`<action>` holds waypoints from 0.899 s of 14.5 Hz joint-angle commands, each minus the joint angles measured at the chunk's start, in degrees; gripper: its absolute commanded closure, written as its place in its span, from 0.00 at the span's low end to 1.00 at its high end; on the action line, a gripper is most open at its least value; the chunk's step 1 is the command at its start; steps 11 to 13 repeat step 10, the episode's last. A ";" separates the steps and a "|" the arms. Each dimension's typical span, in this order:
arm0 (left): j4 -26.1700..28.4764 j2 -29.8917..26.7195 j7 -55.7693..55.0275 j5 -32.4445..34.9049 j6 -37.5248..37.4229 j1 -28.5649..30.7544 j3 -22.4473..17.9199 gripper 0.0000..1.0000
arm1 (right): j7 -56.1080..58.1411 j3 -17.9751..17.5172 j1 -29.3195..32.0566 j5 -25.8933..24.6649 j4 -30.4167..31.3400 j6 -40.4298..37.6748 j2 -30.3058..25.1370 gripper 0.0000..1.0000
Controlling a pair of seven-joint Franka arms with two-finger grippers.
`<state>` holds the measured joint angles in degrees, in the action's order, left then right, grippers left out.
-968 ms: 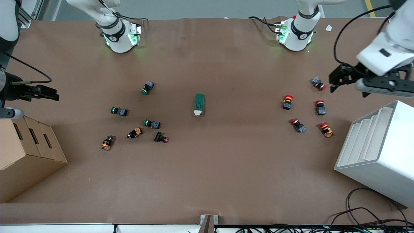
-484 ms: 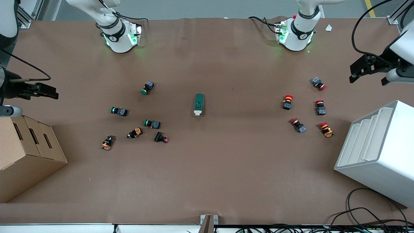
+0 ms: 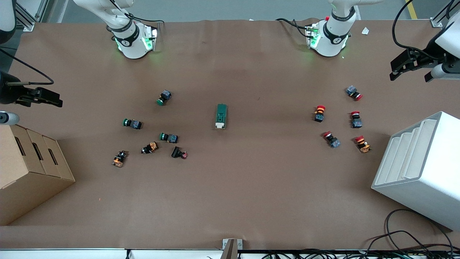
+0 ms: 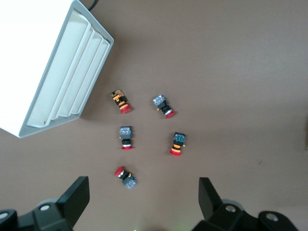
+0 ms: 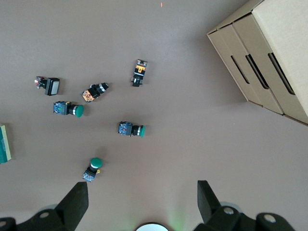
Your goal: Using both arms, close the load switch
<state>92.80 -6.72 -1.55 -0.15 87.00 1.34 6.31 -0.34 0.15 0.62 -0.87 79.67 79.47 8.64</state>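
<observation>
A brown mat (image 3: 230, 194) is covering the whole table, with both arm bases glowing green along its top edge in the front view. The load switch (image 3: 221, 116) is lying flat near the middle of the mat, between the two groups of push buttons, its cream lever end turned toward the front camera; nothing is touching it. A sliver of it is showing at the edge of the right wrist view (image 5: 4, 144).

The left gripper (image 3: 397, 68) is hanging in the air over the mat's edge at the left arm's end of the table, fingers (image 4: 78, 196) spread wide and carrying nothing. Below it, five red-capped buttons (image 4: 126, 138) are lying scattered, near a white tray rack (image 3: 420, 169).

The right gripper (image 3: 54, 98) is hanging over the mat's edge at the right arm's end, fingers (image 5: 78, 202) likewise spread wide and carrying nothing. Three green-capped buttons (image 5: 130, 129) and three other small button parts (image 5: 139, 72) are lying loose under it, with a cardboard box (image 3: 28, 169) standing beside them.

Both grippers are sitting well apart from the load switch
</observation>
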 commanded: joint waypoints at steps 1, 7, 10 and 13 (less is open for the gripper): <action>1.07 -1.54 -2.23 -0.82 -0.61 0.24 1.94 0.00 | -1.51 -0.24 0.08 0.87 3.73 -0.02 -3.97 0.00; 0.72 -0.83 -1.35 -0.82 -0.52 -0.20 2.65 0.00 | -1.24 -0.06 0.26 0.69 11.30 1.83 -10.83 0.00; 0.89 -0.83 -1.34 -1.00 -0.52 -0.28 2.74 0.00 | -1.24 0.11 1.14 0.69 11.65 1.48 -12.06 0.00; 0.89 -0.83 -1.34 -1.00 -0.52 -0.28 2.74 0.00 | -1.24 0.11 1.14 0.69 11.65 1.48 -12.06 0.00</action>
